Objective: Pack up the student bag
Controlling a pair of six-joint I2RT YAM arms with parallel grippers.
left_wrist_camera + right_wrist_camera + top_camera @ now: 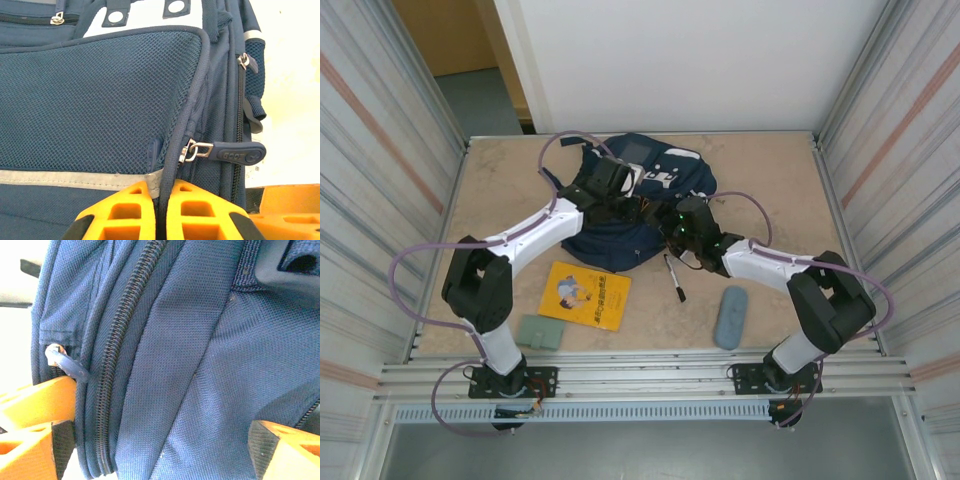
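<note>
**A:** Left gripper (161, 202): how do the jaws stand?

**B:** Together. The two orange fingers (125, 215) pinch the dark piping that edges the mesh pocket (100, 95) of the student bag (220, 75). A light stripe (70, 177) crosses the bag under the mesh. Just right of the pinch, a zipper pull (235, 152) lies level across the bag's side panel.

**A:** And the right gripper (160, 440)?

**B:** Jaws wide apart, straddling a fold of the bag. One finger sits at the bag's edge, directly below a small zip tab (65, 365). The other sits over plain navy cloth. A closed zipper (120, 340) runs lengthwise between them. Whether the pads touch the cloth cannot be told.

**A:** Where is the bag itself?

**B:** Seen from above, it lies on the table (770, 190), far of centre, with both arms reaching onto it.

**A:** What surrounds it?

**B:**
- A dark pen (674, 277) lies just off the bag's near edge.
- A yellow book (585, 295) lies near the bag on its near-left side.
- A green wallet (540, 332) lies farther from the bag, beyond the book.
- A grey-blue pencil case (730, 317) lies to the bag's near right, well apart from it.
</note>
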